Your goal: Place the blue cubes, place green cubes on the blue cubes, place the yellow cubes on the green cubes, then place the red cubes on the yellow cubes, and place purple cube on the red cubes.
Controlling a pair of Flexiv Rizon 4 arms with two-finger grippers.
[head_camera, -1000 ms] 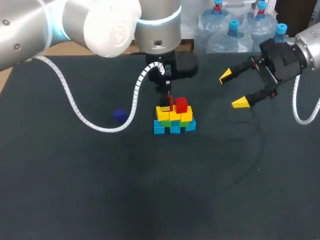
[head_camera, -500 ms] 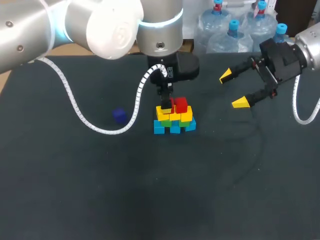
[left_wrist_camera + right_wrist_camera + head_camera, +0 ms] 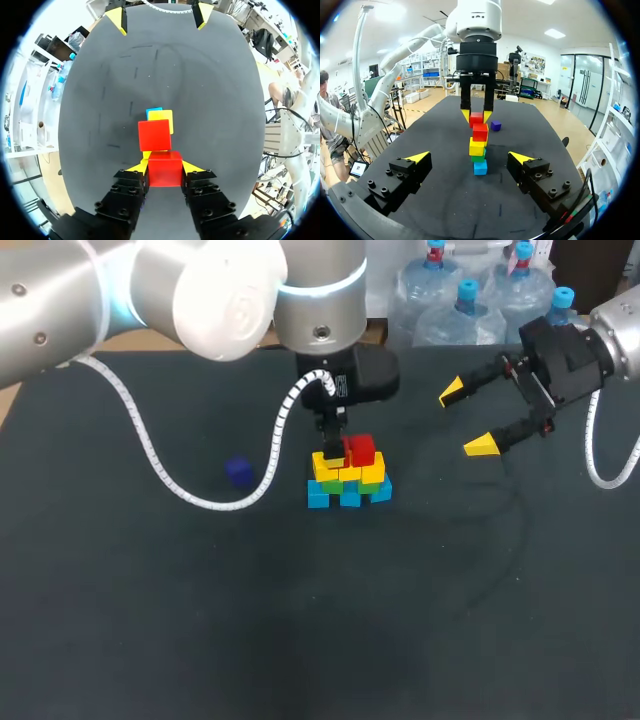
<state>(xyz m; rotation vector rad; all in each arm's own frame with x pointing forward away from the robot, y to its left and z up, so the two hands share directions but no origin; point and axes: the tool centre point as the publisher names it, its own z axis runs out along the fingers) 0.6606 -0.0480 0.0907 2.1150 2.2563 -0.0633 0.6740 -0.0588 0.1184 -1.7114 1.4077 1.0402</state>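
The pile of cubes [image 3: 348, 478] in the middle of the table [image 3: 200, 620] had blue, green and yellow rows and one red cube [image 3: 362, 450] on top. The left fingers [image 3: 190, 167] squeezed a second red cube [image 3: 164, 169] beside it. The right fingers [image 3: 482, 445] were spread wide and held nothing. The purple cube [image 3: 238, 472] lay alone on the left, not yet placed, and the left fingers hid whether the held cube touched the yellow ones.
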